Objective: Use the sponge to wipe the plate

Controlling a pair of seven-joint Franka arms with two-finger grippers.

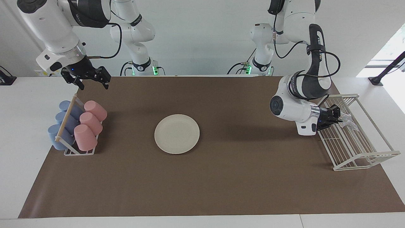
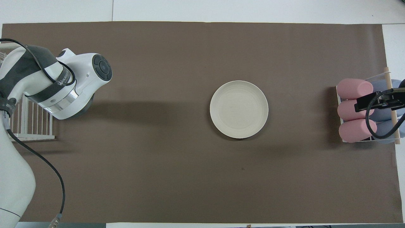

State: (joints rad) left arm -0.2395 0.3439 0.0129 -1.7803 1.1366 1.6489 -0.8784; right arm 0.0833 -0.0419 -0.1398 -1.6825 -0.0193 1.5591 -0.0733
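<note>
The cream-white plate (image 1: 177, 134) (image 2: 239, 109) lies flat in the middle of the brown mat, with nothing on it. The silvery, crinkled sponge (image 1: 348, 121) hangs well above the floor of the white wire rack (image 1: 364, 158) at the left arm's end of the table. My left gripper (image 1: 338, 116) is shut on the sponge's edge, reaching sideways into the rack. In the overhead view the left arm's wrist hides both gripper and sponge. My right gripper (image 1: 91, 83) hangs open and empty in the air over the cup holder, well away from the plate.
A wire holder (image 1: 79, 152) with pink cups (image 1: 90, 122) and blue cups (image 1: 65, 123) lying on their sides stands at the right arm's end. The white wire rack (image 2: 31, 122) has raised side rails. The brown mat (image 1: 202, 190) covers most of the table.
</note>
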